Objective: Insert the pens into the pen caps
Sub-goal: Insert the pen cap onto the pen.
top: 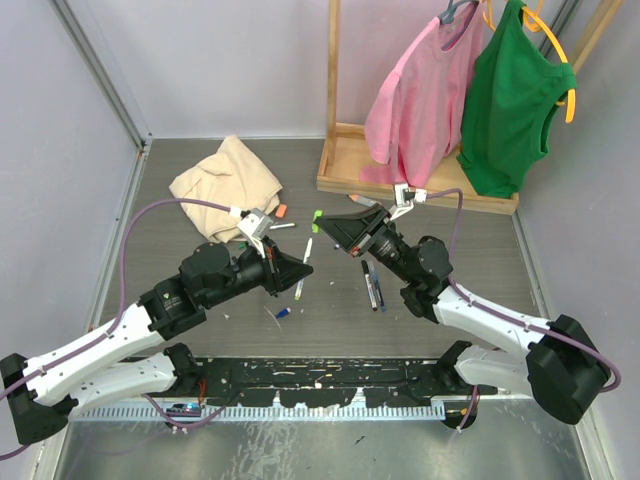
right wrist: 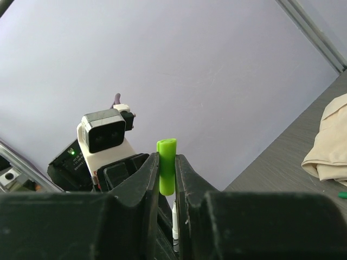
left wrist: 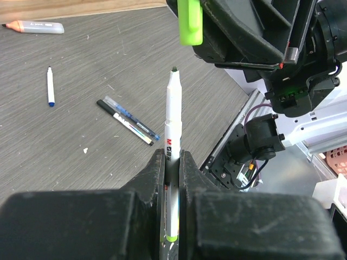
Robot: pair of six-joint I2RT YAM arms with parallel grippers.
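My left gripper (left wrist: 172, 154) is shut on a white pen (left wrist: 173, 108) with a green rear end. The pen's dark tip points at a bright green cap (left wrist: 190, 21), a short gap away and slightly to its left. My right gripper (right wrist: 167, 157) is shut on that green cap (right wrist: 167, 168). In the top view the left gripper (top: 300, 262), the white pen (top: 308, 248), the green cap (top: 317, 215) and the right gripper (top: 328, 222) meet above the table's middle. The white pen's tip (right wrist: 174, 216) shows between the right fingers.
On the table lie an orange-tipped marker (left wrist: 35, 26), a white pen with a blue end (left wrist: 50, 86), two pens side by side (left wrist: 127, 119), a blue cap (top: 284, 313) and an orange cap (top: 281, 211). A beige cloth (top: 228, 180) lies behind. A wooden rack (top: 345, 150) holds garments.
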